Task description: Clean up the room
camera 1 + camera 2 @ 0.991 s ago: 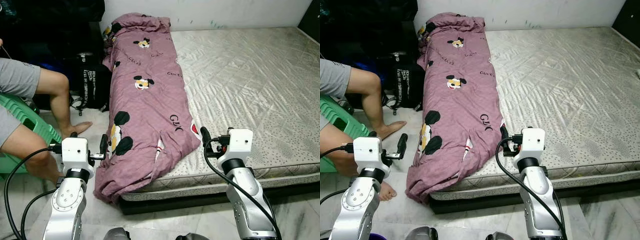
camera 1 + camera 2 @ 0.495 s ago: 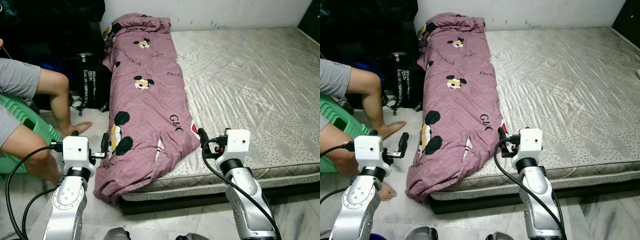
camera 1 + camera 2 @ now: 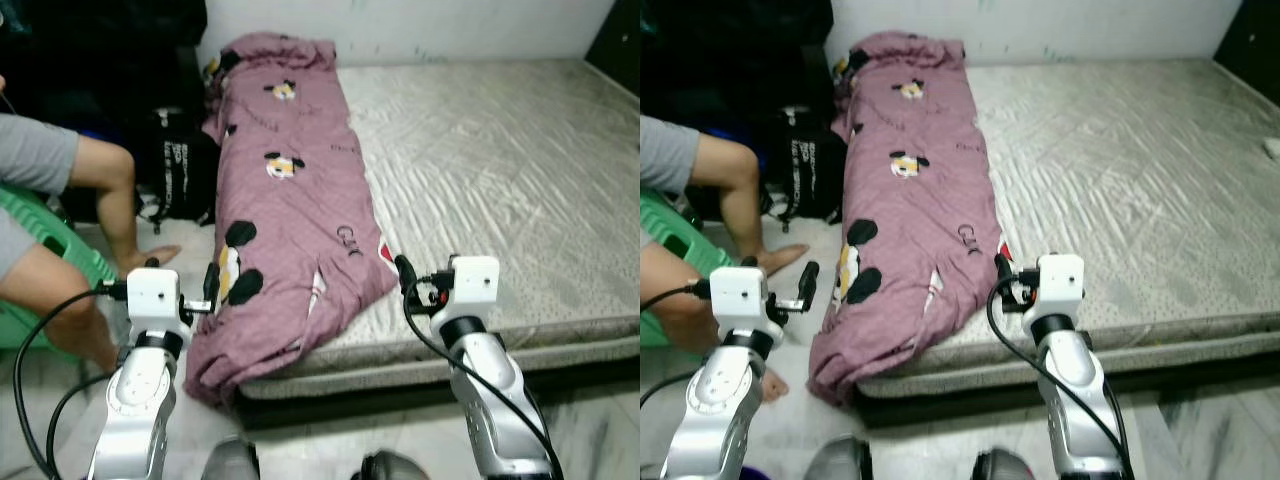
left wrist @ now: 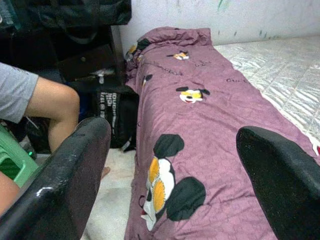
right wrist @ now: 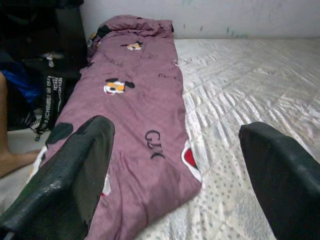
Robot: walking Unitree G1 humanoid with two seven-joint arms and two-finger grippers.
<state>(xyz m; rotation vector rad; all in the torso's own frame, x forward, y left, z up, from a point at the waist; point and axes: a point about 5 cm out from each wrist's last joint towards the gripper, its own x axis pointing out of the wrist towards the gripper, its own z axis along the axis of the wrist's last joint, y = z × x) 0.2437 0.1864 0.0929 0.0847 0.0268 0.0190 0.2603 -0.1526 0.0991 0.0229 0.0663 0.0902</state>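
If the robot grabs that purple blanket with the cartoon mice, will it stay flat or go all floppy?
Probably floppy: the purple blanket already lies in soft folds and droops over the mattress edge toward the floor. It would likely sag and trail from the left gripper or right gripper rather than lift whole. It looks bulky, so maybe a bit heavy.

Bedroom in a private home. Evidenced by a bare quilted mattress [image 3: 500,170] set low on a pale tiled floor [image 3: 330,440], against a marked white wall [image 3: 420,25] at the far side. Purple cartoon-print duvet [image 3: 290,200] rolled along the left edge; black backpack [image 3: 180,165] on the floor at left.
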